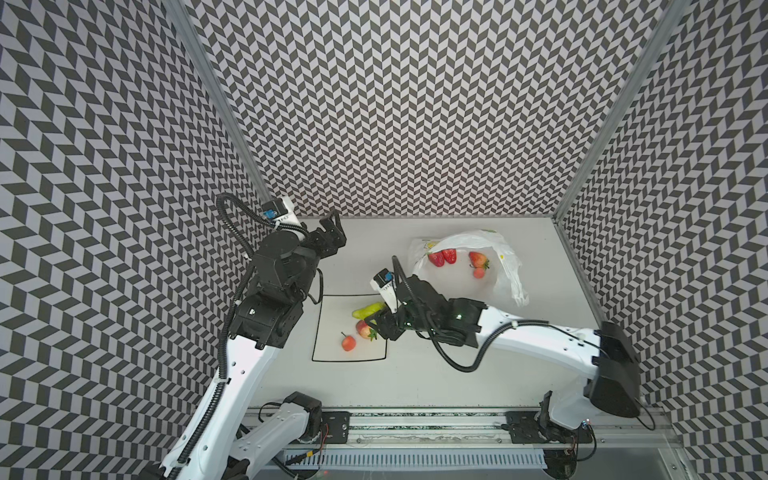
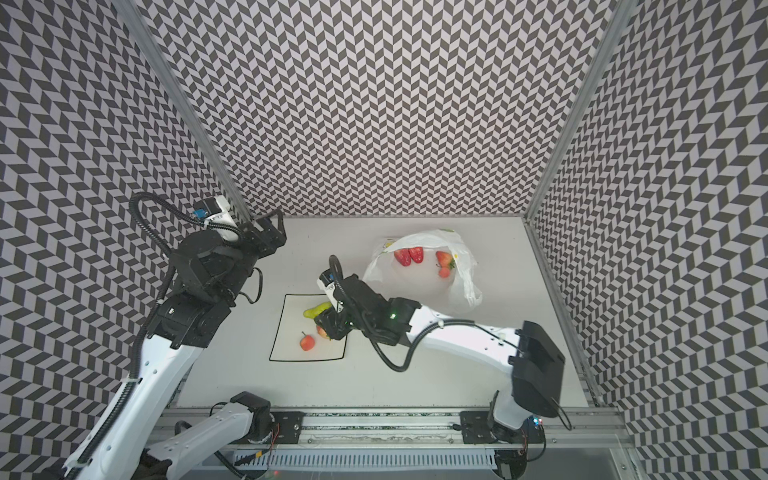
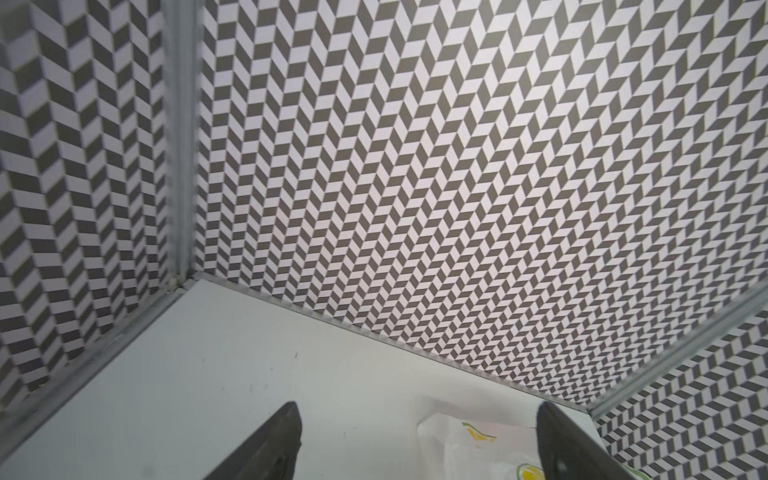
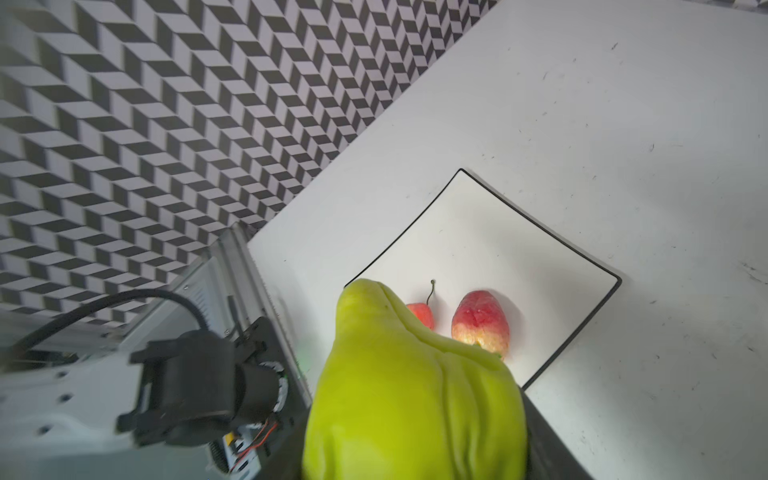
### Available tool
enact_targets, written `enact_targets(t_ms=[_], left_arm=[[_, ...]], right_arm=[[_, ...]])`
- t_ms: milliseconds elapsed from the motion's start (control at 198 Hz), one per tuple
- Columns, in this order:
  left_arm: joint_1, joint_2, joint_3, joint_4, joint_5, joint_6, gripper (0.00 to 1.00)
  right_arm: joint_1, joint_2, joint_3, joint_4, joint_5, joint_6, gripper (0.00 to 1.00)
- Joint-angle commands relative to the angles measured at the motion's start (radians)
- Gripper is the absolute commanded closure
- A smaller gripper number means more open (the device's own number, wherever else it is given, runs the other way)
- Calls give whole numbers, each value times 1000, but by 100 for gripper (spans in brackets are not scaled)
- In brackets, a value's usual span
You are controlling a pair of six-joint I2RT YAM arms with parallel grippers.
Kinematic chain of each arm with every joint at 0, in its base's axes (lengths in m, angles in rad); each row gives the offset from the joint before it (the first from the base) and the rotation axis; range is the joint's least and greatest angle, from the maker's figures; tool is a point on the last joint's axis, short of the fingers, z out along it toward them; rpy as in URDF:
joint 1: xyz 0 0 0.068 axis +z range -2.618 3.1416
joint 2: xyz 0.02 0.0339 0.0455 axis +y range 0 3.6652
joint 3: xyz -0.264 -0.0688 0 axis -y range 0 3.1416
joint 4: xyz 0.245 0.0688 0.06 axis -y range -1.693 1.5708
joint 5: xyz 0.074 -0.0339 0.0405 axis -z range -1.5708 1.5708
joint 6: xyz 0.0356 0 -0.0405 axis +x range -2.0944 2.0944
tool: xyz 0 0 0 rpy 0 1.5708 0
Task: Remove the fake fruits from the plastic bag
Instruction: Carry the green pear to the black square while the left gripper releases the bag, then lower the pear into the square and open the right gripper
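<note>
Green fruit [image 4: 415,395]: your right gripper [image 1: 379,321] clamps it over the plate [image 1: 332,356]; your left gripper [image 3: 419,436] spread wide, empty.

Found light-green fruit [image 4: 415,395] cropped by frame edge in right wrist view, masking right gripper [image 1: 380,326] fingertips. In both top views, saw plate [image 1: 328,316] corner at 2 o'clock and part of strawberry [image 1: 363,329] covered by that gripper. Found plastic bag [image 3: 469,444] cropped in left wrist view.
</note>
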Motion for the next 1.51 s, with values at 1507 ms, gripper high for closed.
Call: enact_targets(t_ms=[1507], left_arm=[[15, -91, -171, -25, 120, -29, 10]], right_arm=[[-62, 26, 301, -105, 66, -53, 25]])
